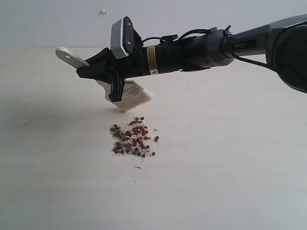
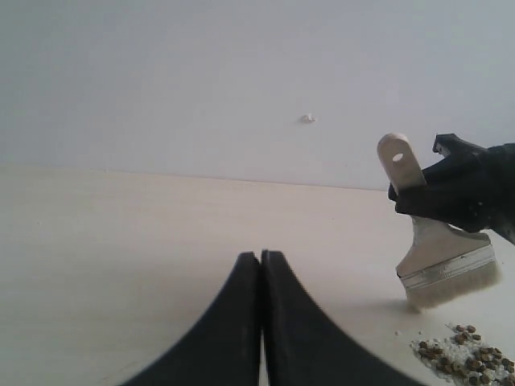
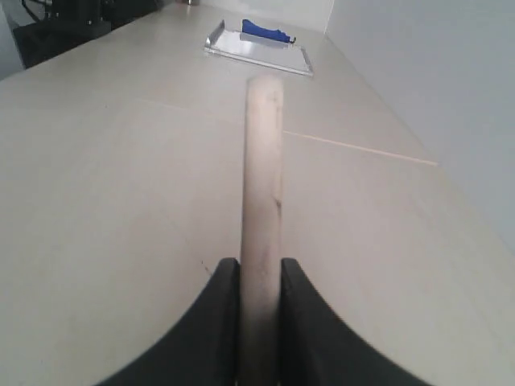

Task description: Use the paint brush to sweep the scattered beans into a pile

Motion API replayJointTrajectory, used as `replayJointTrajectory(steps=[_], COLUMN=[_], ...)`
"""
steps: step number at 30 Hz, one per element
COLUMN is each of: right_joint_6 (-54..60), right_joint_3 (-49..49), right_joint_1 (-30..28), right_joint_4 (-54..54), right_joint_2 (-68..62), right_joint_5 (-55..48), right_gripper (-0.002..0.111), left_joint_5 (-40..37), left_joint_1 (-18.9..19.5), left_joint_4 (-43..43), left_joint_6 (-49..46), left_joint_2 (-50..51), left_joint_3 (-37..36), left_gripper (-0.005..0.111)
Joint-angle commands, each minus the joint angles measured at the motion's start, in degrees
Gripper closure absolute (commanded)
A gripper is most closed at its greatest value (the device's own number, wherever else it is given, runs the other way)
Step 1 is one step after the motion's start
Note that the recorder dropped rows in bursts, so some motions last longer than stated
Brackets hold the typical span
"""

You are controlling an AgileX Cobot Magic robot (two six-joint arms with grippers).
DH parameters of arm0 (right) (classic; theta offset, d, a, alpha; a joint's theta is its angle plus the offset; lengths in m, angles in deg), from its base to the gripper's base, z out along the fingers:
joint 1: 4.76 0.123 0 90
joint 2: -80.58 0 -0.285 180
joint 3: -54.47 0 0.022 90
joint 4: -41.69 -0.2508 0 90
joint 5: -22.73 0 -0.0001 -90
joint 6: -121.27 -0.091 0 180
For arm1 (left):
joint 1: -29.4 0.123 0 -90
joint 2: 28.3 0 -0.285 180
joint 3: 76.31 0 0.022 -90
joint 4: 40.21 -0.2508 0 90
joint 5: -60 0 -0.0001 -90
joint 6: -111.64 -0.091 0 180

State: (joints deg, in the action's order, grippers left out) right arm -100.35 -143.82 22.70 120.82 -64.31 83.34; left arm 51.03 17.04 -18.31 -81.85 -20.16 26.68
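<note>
- Outside view: your right hand [image 1: 91, 71] grips the paint brush [image 1: 135, 94] by its handle; the bristles hang just beyond the pile [image 1: 133, 140] of beans [image 1: 156, 139] on the counter [image 1: 230, 172].
- Left wrist view: your left hand [image 2: 261, 269] is closed on nothing, apart from the brush and the pile.
- Right wrist view: the fingers [image 3: 221, 322] clamp the wooden handle.

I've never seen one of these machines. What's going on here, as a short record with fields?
Right pincer: shut on the paint brush by its wooden handle
Left pincer: shut, empty
Brush position: tilted, bristles down, close beside the pile
Beans: gathered in one cluster with whitish crumbs
Surface: pale table
</note>
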Motion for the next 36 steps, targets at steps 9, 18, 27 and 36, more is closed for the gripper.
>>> replayJointTrajectory(steps=[9, 18, 27, 36], right_joint_6=[-3.87, -8.17, -7.53, -9.57], right_joint_3=[-0.26, -0.26, -0.26, -0.26], right_joint_1=[-0.25, -0.25, -0.25, -0.25], right_joint_4=[1.52, 3.45, 2.63, 6.66], right_joint_2=[-1.66, -0.15, 2.84, 3.05], right_joint_5=[2.70, 3.75, -1.64, -13.21], right_gripper=[0.108, 0.108, 0.108, 0.108], left_joint_5=[0.06, 0.06, 0.06, 0.06], left_joint_1=[-0.38, -0.38, -0.38, -0.38], left_joint_4=[-0.24, -0.24, -0.24, -0.24], left_joint_6=[0.18, 0.18, 0.18, 0.18], left_joint_2=[-0.36, -0.36, -0.36, -0.36], left_joint_3=[-0.21, -0.21, -0.21, -0.21], left_gripper=[0.107, 0.107, 0.107, 0.107])
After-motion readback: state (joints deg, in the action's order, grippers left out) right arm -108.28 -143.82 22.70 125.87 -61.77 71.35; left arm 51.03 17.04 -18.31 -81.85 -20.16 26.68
